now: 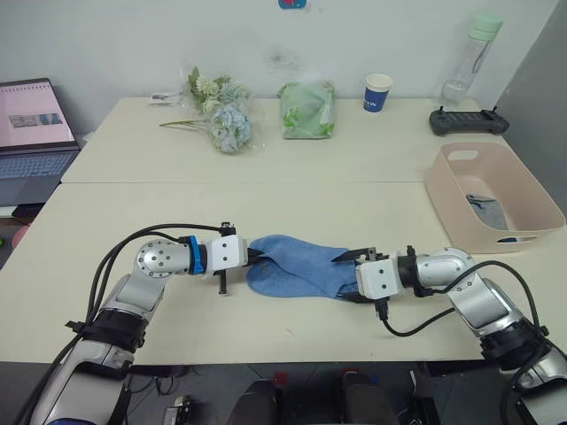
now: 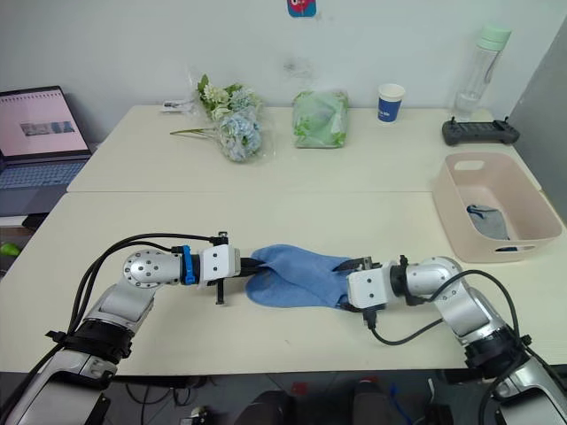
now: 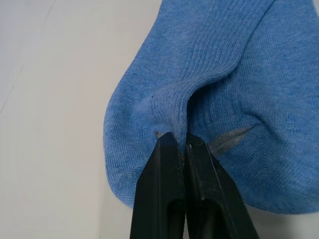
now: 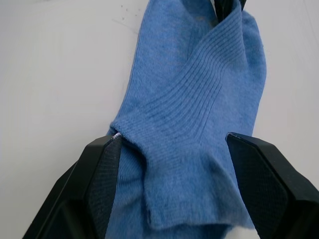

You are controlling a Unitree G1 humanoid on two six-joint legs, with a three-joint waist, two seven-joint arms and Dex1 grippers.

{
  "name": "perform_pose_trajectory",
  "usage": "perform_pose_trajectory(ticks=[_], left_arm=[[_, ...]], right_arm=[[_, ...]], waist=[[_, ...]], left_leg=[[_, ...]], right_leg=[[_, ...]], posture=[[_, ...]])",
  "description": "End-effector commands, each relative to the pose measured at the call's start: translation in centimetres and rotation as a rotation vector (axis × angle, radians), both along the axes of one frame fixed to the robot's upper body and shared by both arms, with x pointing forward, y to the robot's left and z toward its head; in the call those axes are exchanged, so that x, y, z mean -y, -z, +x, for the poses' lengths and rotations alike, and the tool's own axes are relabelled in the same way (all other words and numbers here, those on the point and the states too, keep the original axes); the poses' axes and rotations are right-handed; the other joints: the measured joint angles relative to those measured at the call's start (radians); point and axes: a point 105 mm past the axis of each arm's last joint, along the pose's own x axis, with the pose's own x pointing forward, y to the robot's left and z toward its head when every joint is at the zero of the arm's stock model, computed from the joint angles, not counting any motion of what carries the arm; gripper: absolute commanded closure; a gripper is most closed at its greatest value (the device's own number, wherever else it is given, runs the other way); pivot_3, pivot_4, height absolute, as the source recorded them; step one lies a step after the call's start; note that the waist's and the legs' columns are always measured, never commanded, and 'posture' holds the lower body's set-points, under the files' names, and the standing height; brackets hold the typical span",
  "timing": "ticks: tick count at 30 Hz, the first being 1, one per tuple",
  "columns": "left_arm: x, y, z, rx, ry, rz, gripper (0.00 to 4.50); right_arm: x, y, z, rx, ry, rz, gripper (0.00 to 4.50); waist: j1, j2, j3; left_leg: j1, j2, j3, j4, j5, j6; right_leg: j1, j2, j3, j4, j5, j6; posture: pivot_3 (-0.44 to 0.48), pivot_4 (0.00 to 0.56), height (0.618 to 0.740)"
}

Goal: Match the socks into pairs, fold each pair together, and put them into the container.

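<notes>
A light blue pair of socks (image 1: 297, 266) lies stacked on the near table between my two grippers. My left gripper (image 1: 255, 258) is shut on the socks' left edge, pinching a fold of knit between its fingertips (image 3: 169, 149). At the other end, my right gripper (image 4: 174, 139) is open, with one finger on each side of the cuff end and the fabric lying between them. The pale pink container (image 1: 443, 190) stands at the right of the table, and a grey sock (image 1: 485, 211) lies inside it.
On the far table are a blue paper cup (image 1: 377, 92), a green bag (image 1: 307, 110), a bunch of flowers (image 1: 226, 115), a clear bottle (image 1: 469, 57) and a black controller (image 1: 469, 121). A laptop (image 1: 35, 133) is open at far left.
</notes>
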Motion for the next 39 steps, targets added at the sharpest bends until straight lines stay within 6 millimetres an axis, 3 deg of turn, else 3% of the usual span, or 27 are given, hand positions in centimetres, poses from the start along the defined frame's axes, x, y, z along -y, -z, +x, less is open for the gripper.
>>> perform_pose_trajectory(ticks=[1,4,6,14,15,19,24,27,31,39], left_arm=[[-0.3,-1.5,0.3,0.058,-0.009,-0.013,4.42],[-0.4,-1.6,0.3,0.059,-0.009,-0.012,4.42],[-0.4,-1.5,0.2,0.059,-0.009,-0.009,4.50],[-0.4,-1.6,0.3,0.063,-0.012,-0.011,4.50],[-0.4,-1.6,0.3,0.065,-0.013,-0.012,4.50],[-0.5,-1.7,0.4,0.073,-0.028,-0.026,4.50],[-1.5,-3.9,0.7,0.099,-0.128,-0.129,4.50],[-1.2,-5.1,-0.3,0.084,-0.136,-0.181,4.50],[0.1,-6.7,-2.6,-0.017,-0.132,-0.292,4.50],[1.7,-6.1,-10.0,-0.383,-0.062,-0.263,4.50]], right_arm=[[-0.7,-0.8,0.0,0.029,-0.020,0.022,0.93],[-1.0,-1.1,0.1,0.013,-0.013,0.055,0.93],[-1.0,-1.2,0.1,0.011,-0.019,0.060,1.45],[-1.0,-1.7,0.2,-0.030,0.003,0.109,4.30],[-0.9,-1.8,0.2,-0.038,0.007,0.116,4.41],[-0.7,-2.7,0.6,-0.070,0.046,0.167,4.41],[0.3,-5.1,1.7,-0.153,0.156,0.311,4.41],[0.5,-6.5,1.8,-0.224,0.200,0.407,4.41],[0.8,-7.2,0.8,-0.333,0.205,0.434,4.41],[1.7,-8.7,-3.7,-0.626,0.170,0.400,4.41]], waist=[[0.000,0.000,0.000],[-0.001,0.000,0.000],[-0.001,0.000,0.000],[-0.001,0.000,0.000],[-0.001,0.000,0.000],[-0.001,0.000,0.000],[-0.002,0.000,0.000],[-0.002,0.000,0.000],[-0.002,0.000,0.000],[-0.002,0.000,0.000]], left_leg=[[0.000,0.000,0.000,0.000,0.000,0.000],[0.000,0.000,0.000,0.000,0.000,0.000],[0.000,0.000,0.000,0.000,0.000,0.000],[0.000,0.000,0.000,0.000,0.000,0.000],[0.000,0.000,0.000,0.000,0.000,0.000],[0.000,0.000,0.000,0.000,0.000,0.000],[0.000,0.000,-0.001,0.000,0.000,0.000],[0.000,0.001,-0.001,0.000,0.000,0.000],[0.000,0.001,-0.001,0.000,0.000,0.000],[-0.001,0.002,-0.002,-0.001,-0.003,0.004]], right_leg=[[0.000,0.000,0.000,0.000,0.000,0.000],[0.000,0.000,0.000,0.000,0.000,0.000],[0.000,0.000,0.000,0.000,0.000,0.000],[0.000,0.000,0.000,0.000,0.000,0.000],[0.000,0.000,0.000,0.000,0.000,0.000],[0.000,0.000,0.000,0.000,0.000,0.000],[0.000,-0.002,0.000,0.000,0.000,0.000],[0.000,-0.003,0.000,0.000,0.000,0.000],[0.000,-0.003,0.001,0.000,0.000,0.000],[0.000,-0.004,0.001,-0.001,0.000,0.000]], posture=[[0.000,0.150,0.740],[0.000,0.150,0.740],[0.000,0.150,0.740],[0.000,0.150,0.740],[0.000,0.150,0.740],[0.000,0.150,0.740],[0.000,0.150,0.740],[0.000,0.150,0.740],[0.000,0.150,0.740],[0.000,0.150,0.740]])
